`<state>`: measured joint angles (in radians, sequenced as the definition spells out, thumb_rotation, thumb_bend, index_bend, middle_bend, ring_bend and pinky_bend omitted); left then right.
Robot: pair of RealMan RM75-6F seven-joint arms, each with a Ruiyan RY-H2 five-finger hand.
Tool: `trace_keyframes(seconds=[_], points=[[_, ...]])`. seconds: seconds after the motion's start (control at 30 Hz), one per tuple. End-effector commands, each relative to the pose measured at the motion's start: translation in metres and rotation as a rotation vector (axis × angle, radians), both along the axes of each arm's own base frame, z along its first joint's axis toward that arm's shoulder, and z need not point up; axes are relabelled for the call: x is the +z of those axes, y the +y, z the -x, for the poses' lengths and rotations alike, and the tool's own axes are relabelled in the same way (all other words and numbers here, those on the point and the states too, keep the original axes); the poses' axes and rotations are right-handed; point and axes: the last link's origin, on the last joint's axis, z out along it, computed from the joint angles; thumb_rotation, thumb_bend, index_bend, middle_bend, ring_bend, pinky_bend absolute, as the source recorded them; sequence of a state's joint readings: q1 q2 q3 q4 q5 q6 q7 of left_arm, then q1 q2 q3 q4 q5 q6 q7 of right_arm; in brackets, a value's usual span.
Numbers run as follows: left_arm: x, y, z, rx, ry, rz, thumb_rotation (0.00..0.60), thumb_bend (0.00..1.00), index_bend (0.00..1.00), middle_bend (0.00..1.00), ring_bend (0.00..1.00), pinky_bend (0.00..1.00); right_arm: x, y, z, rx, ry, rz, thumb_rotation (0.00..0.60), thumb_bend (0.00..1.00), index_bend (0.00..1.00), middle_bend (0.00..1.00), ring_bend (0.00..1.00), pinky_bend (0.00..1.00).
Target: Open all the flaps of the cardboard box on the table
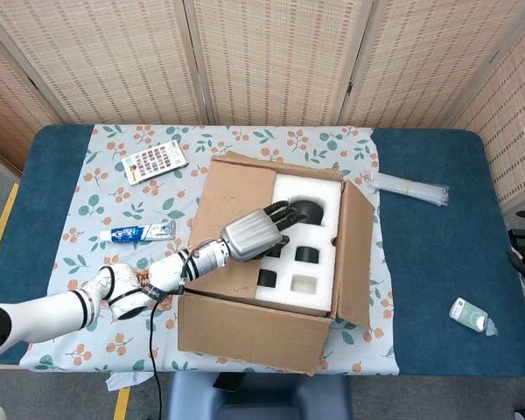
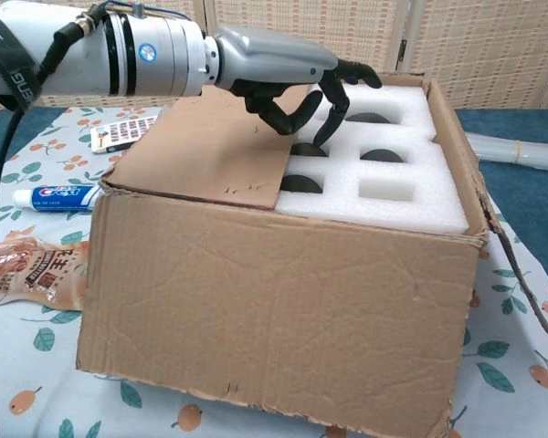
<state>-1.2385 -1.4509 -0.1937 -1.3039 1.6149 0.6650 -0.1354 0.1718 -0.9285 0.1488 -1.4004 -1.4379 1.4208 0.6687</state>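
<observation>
Cardboard box (image 1: 271, 262) sits mid-bench on the floral cloth (image 1: 105, 188); toothpaste tube (image 1: 143, 233) and snack packet (image 2: 32, 269) lie just left of it. Left flap (image 1: 234, 229) is folded flat over the left part of the opening; the right flap (image 1: 354, 254) already hangs down outside the box, white foam insert (image 1: 311, 249) exposed.

Left hand (image 1: 255, 233) is over the left flap's free edge, fingers (image 2: 333, 96) curled down toward the foam, nothing held. Whether the tips are under the edge cannot be told.

Judgement: the fingertips should be hooked under the free edge, then the flap swung up and leftward about its hinge. The foam cut-outs right beside the edge could snag the fingers, so entry is best kept shallow.

Room on the left is partly taken by the tube and packet; the flap may land on them. Right hand is not seen in either view.
</observation>
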Motion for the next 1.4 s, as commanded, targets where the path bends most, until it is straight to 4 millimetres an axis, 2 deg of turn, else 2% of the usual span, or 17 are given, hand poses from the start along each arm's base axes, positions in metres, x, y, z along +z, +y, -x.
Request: trace_keyframes(seconds=[0.03,0.33,0.87,1.4], points=[[0.0,0.002,0.0,0.002,0.002,0.0,0.6,1.0,0.58,0.01,0.0,0.0,-0.001,-0.003,0.001,-0.01,-0.002,-0.01,0.6,0.34,0.28,0.0,0.0,0.0],[0.002,0.009,0.005,0.01,0.01,-0.023,0.6,1.0,0.64,0.02,0.0,0.0,-0.003,-0.007,0.001,-0.014,-0.003,-0.022,0.6,0.34,0.28,0.0,0.0,0.0],[-0.002,0.01,0.014,0.001,0.06,-0.05,0.6,1.0,0.63,0.03,0.0,0.0,-0.004,-0.008,0.001,-0.019,-0.007,-0.033,0.6,0.34,0.28,0.0,0.0,0.0],[0.005,0.016,0.019,-0.015,0.071,-0.142,0.6,1.0,0.63,0.05,0.0,0.0,-0.004,-0.008,0.001,-0.016,-0.016,-0.048,0.6,0.34,0.28,0.0,0.0,0.0]])
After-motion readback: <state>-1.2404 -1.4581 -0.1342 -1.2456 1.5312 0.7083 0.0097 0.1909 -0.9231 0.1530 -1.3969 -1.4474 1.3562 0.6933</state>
